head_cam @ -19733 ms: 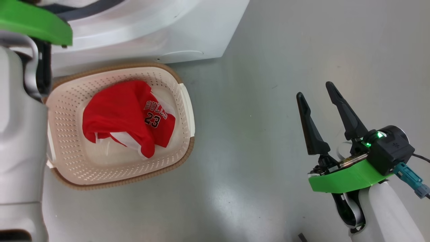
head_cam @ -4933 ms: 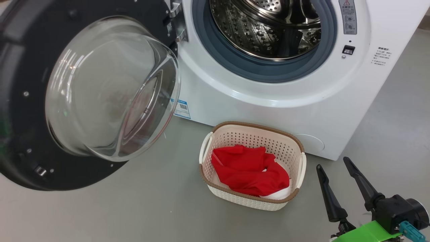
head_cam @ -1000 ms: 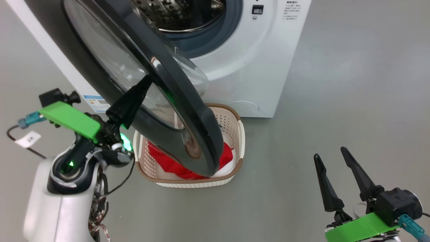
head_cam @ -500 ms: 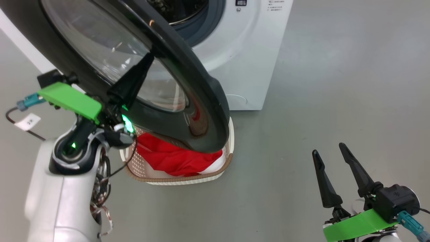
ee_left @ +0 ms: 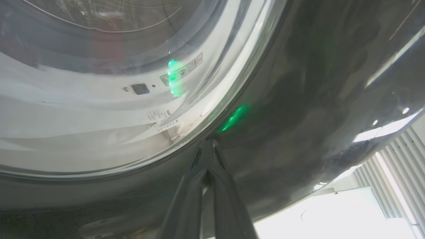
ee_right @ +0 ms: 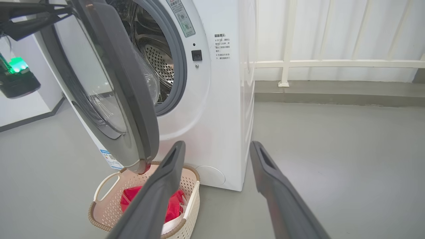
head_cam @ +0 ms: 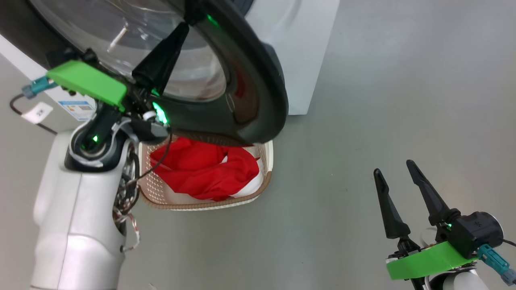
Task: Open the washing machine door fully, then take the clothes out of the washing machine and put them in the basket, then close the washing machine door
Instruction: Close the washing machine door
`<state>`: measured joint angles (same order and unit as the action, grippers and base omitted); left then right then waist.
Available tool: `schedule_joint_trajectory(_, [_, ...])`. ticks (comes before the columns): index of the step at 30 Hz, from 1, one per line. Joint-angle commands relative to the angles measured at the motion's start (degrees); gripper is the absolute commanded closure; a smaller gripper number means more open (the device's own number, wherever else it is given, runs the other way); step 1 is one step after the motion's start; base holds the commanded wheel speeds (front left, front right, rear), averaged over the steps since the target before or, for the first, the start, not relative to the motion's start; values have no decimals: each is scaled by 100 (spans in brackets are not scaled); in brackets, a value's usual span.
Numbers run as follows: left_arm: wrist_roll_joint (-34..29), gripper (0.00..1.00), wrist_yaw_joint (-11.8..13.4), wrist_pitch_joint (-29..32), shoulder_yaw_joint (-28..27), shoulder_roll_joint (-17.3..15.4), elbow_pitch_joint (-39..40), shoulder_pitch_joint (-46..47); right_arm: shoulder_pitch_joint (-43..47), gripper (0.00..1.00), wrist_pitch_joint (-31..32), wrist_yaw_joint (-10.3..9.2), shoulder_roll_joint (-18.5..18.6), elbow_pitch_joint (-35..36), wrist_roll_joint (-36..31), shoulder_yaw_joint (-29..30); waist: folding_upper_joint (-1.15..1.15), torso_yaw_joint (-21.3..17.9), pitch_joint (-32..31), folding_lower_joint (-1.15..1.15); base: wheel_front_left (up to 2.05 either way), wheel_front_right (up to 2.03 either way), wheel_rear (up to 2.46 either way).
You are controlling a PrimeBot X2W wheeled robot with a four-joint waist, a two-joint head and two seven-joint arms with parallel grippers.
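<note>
The washing machine door (head_cam: pixel 258 80), black-rimmed with a glass bowl, stands partly open above the basket (head_cam: pixel 267 161). My left gripper (head_cam: pixel 183 28) is shut, its joined tips pressed on the door's outer face. In the left wrist view those tips (ee_left: pixel 207 143) meet the door (ee_left: pixel 298 99) where glass joins rim. Red and white clothes (head_cam: pixel 201 169) lie in the basket. My right gripper (head_cam: pixel 394 167) hangs open and empty over the floor at lower right. From the right wrist, the right gripper (ee_right: pixel 217 146) faces the washing machine (ee_right: pixel 225 99), door (ee_right: pixel 132 99), basket (ee_right: pixel 99 225) and clothes (ee_right: pixel 132 199).
Grey floor (head_cam: pixel 383 100) spreads to the right of the machine. A white railing (ee_right: pixel 332 63) and a low kerb run behind it. A white wall (ee_right: pixel 26 106) stands left of the machine. A tagged cable (head_cam: pixel 36 112) trails from my left wrist.
The door has swung closer to the machine with my shut left gripper against it. The head camera has shifted, so the basket sits differently in view. My right gripper stays open.
</note>
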<state>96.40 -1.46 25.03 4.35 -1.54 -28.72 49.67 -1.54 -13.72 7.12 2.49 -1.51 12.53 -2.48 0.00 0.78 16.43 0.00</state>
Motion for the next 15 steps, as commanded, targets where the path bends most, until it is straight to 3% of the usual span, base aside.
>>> schedule_joint_trajectory(1, [80, 100, -117, -44, -52, -134, 62, 301, -171, 0, -86, 36, 39, 122, -29, -136, 0, -41, 75, 0, 0, 0, 0])
schedule_joint_trajectory(15, [228, 100, -433, -205, -44, -134, -655, 1018, -274, 0, -66, 36, 39, 163, -119, -201, 0, -188, 406, 0, 0, 0, 0])
